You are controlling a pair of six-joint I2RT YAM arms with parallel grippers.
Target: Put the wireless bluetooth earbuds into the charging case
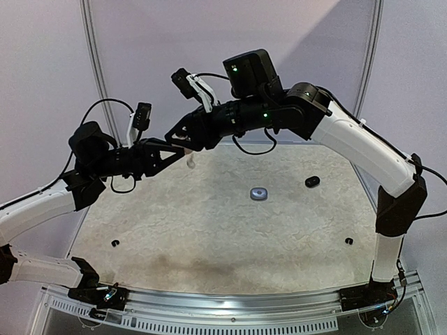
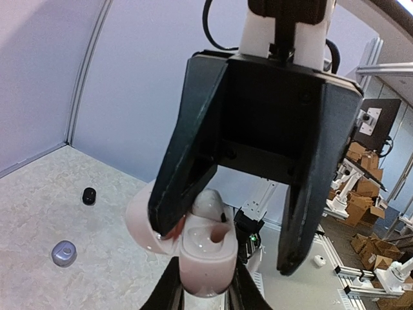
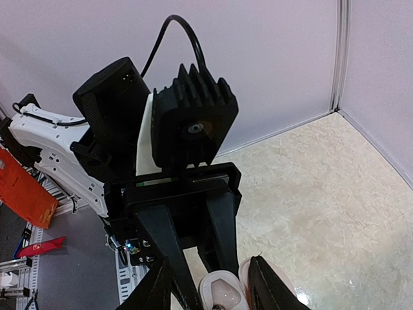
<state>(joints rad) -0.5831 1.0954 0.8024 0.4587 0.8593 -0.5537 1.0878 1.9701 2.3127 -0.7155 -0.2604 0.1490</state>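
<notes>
Above the table point(image 1: 209, 230), the left gripper point(image 2: 206, 289) clamps an open white case point(image 2: 205, 252), a white earbud point(image 2: 208, 201) seated inside; the right gripper point(image 2: 227, 248) stands spread over it. A grey case point(image 1: 259, 193) lies mid-table, a black case point(image 1: 312, 181) at its 3 o'clock.

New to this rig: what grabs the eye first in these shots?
Both arms meet in mid-air: the left gripper holds an open white charging case, and the right gripper hangs over it, jaws apart, a white earbud resting in it. Below, on the table, lie a silvery-grey case and a small black item.
</notes>
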